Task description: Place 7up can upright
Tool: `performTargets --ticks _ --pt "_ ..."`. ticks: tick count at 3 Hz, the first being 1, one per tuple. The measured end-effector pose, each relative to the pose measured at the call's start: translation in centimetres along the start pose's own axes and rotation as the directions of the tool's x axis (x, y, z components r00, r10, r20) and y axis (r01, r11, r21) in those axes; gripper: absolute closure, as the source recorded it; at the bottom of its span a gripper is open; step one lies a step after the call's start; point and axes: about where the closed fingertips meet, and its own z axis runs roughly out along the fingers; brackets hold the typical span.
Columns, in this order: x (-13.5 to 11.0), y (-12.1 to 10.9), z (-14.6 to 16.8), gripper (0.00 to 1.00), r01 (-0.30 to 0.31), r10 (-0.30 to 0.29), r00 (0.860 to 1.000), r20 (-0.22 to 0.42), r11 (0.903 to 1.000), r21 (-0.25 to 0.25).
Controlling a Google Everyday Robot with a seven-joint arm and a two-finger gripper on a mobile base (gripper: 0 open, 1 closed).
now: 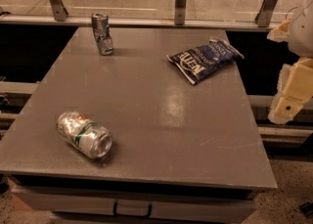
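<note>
The 7up can [84,134], silver-white with green markings and a small red spot, lies on its side near the front left of the grey table [146,100], its open end facing front right. My gripper [293,96] shows as a cream-coloured arm part at the right edge of the view, off the table and far from the can. Nothing is held in it that I can see.
A crushed, bent silver-blue can [102,33] stands at the back left of the table. A dark blue chip bag [205,59] lies at the back right. A railing with metal posts [181,0] runs behind the table.
</note>
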Motion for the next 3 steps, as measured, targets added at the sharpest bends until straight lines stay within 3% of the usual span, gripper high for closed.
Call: performTargets --ticks 1,2,3 --pt "0.0 0.0 0.0 0.00 0.000 0.000 1.000 0.000 1.0000 0.000" --pt "-1.9 0.8 0.2 0.00 0.021 -0.021 1.000 0.014 0.9997 -0.014" --pt "-7.7 4.5 1.3 0.00 0.060 -0.055 0.996 0.067 0.9956 -0.073"
